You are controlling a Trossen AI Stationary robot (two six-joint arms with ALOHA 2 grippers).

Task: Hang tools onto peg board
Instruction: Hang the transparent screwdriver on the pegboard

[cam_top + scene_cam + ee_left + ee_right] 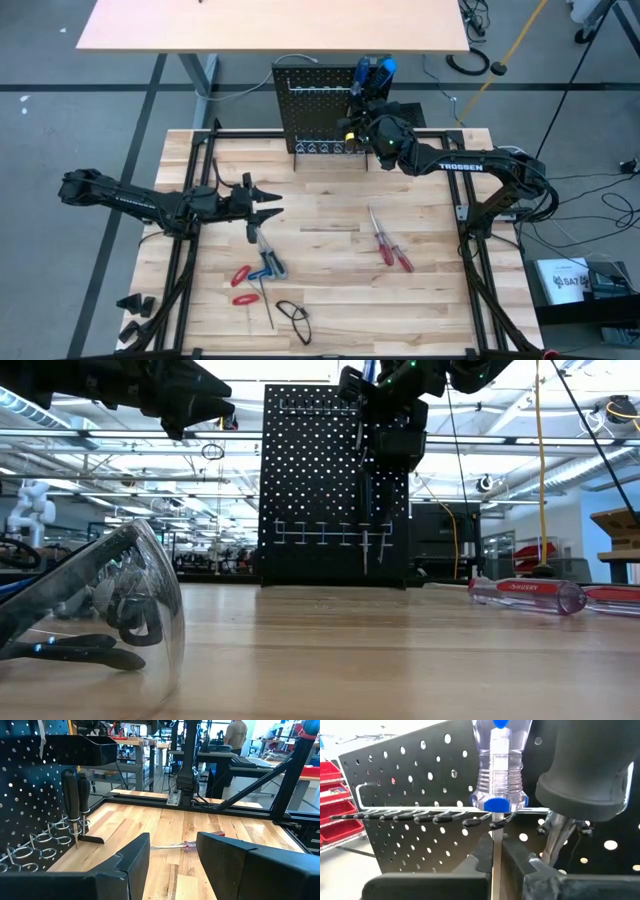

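The black peg board (315, 105) stands upright at the table's far edge. My right gripper (496, 851) is close in front of its upper right part, shut on a screwdriver with a clear and blue handle (497, 765). Two black-handled screwdrivers (75, 802) hang in the board's wire rings. My left gripper (172, 857) hovers open over the table's left half, with nothing between its fingers. Red-handled screwdrivers (388, 242) and red-handled hex keys (243, 284) lie flat on the table. My right gripper pinches the screwdriver's thin metal shaft (496, 836) between its two fingers, just below the handle. The fingers come level from the table's near side and lie across the shaft. The screwdriver stands upright, handle up, its collar level with the board's wire hook rack (420, 814), clear of the table.
A black bin (80, 747) is fixed high on the board. Clear safety glasses (90, 610) lie near the front edge, with a blue tool (270, 265) and a thin rod (268, 308) close by. The table's middle has free room.
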